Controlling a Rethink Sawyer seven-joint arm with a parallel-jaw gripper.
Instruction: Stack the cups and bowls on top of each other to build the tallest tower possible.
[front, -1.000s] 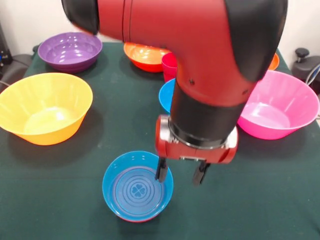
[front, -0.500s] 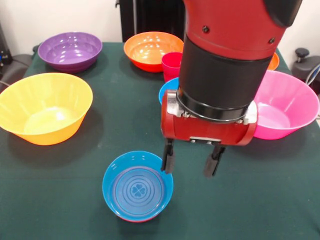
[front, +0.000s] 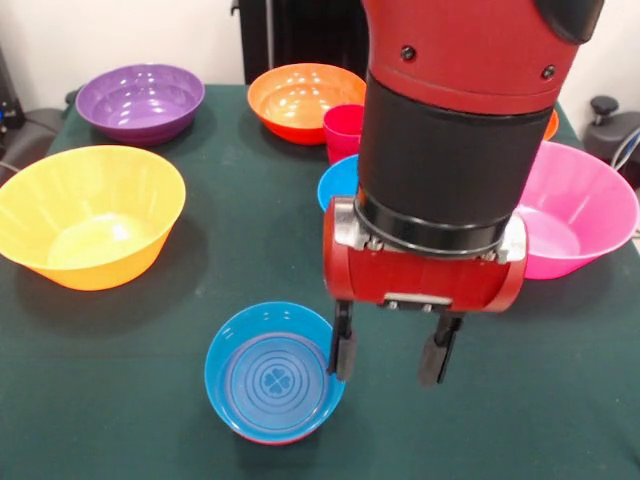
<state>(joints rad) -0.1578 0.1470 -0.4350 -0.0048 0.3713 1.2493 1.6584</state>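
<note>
Bowls ring the small blue bowl (front: 275, 372), which sits nearest the surface's (front: 120, 400) front edge; a red rim shows beneath it, so it appears nested in a red bowl. Its interior is empty, with a clover mark moulded in the base. The hand (front: 392, 355) hangs just right of it, fingers spread, one finger well above the bowl's right rim, gripping nothing. Left and beyond is the large yellow-orange bowl (front: 88, 215), empty. Farther back are the purple bowl (front: 140, 100), the orange bowl (front: 300, 98) and the red cup (front: 343, 130). The pink bowl (front: 580, 210) lies back right. Bare green cloth lies left and right of the small blue bowl.
</note>
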